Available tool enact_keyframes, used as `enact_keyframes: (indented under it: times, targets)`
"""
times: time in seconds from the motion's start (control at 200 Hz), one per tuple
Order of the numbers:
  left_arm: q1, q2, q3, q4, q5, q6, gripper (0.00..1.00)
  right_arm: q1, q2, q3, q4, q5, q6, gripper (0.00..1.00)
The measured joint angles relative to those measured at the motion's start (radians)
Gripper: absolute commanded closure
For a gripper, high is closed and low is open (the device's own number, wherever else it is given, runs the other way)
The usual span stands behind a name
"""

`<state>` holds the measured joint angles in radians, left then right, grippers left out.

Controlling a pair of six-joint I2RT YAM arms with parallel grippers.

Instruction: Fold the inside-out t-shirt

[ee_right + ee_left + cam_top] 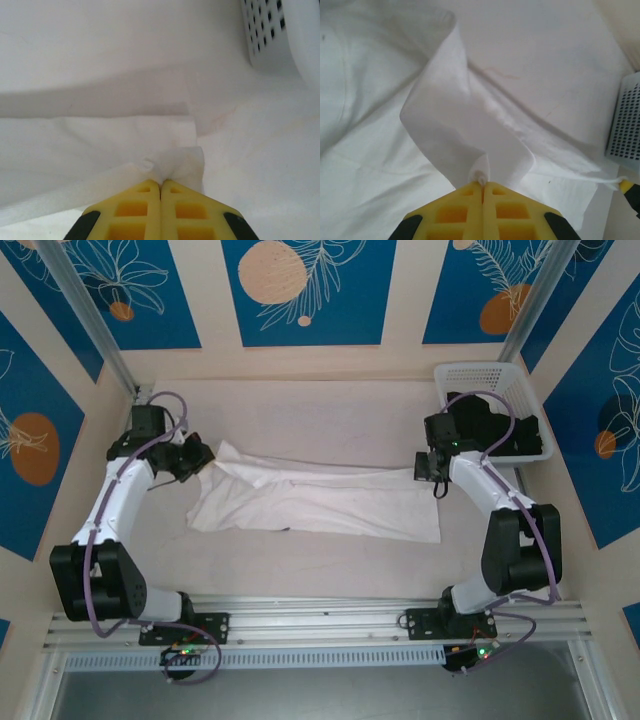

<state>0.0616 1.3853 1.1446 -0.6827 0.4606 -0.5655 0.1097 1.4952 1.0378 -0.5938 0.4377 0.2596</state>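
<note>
t-shirt [320, 502]: lies across the middle of the worktop [300, 405], drawn out in a long, wrinkled band between the 2 arms.
left jaws: clenched on a pinch of the t-shirt's left end. The wrist view shows the cloth rising from the worktop in a soft curled fold up to the yellow tips.
right jaws: clenched on a small bunch of cloth at the t-shirt's right end, just beside the basket [480, 372].
weight: looks very light, so a fingertip pinch should carry it.
stiffness: none to speak of. It is thin and limp and sags wherever it is not held or resting, so a lifted edge will likely droop and fold over on itself.
slip: the cloth seems unlikely to slide out of closed tips, but a shallow pinch could catch 1 layer and leave the other behind.
fragility: not breakable, though a hard pull could stretch or skew it.
where to hold: by judgement, at edges or corners, 2 points well apart, so the span between them stays taut.
basket contents: a black garment [500, 425] bunched inside. The white perforated basket stands at the far right corner of the worktop.
</note>
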Motion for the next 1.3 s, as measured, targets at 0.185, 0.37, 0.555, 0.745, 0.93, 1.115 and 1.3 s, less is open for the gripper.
enact_keyframes:
  times: [0.185, 0.37, 0.555, 0.745, 0.93, 1.115, 1.3]
  targets:
    - [0.002, -0.008, -0.110, -0.016, -0.002, 0.033, 1.00, 0.001, -0.095, -0.109, -0.033, -0.039, 0.099, 0.71]
    - [0.003, 0.000, -0.194, 0.003, -0.005, 0.037, 1.00, 0.029, -0.127, -0.171, -0.039, -0.032, 0.151, 0.53]
    - [0.003, 0.026, -0.196, 0.054, -0.005, 0.036, 1.00, 0.285, -0.190, -0.168, 0.095, -0.011, 0.070, 0.48]
    - [0.004, 0.046, -0.196, 0.078, 0.004, 0.036, 1.00, 0.589, -0.034, -0.121, 0.365, -0.138, -0.016, 0.39]
    - [0.004, 0.046, -0.195, 0.082, 0.010, 0.037, 1.00, 0.792, 0.251, 0.006, 0.613, -0.230, -0.079, 0.39]
    - [0.004, 0.046, -0.195, 0.084, 0.016, 0.037, 1.00, 0.856, 0.444, 0.143, 0.703, -0.246, -0.096, 0.46]
    - [0.004, 0.046, -0.195, 0.085, 0.022, 0.042, 1.00, 0.860, 0.518, 0.174, 0.712, -0.244, -0.069, 0.46]
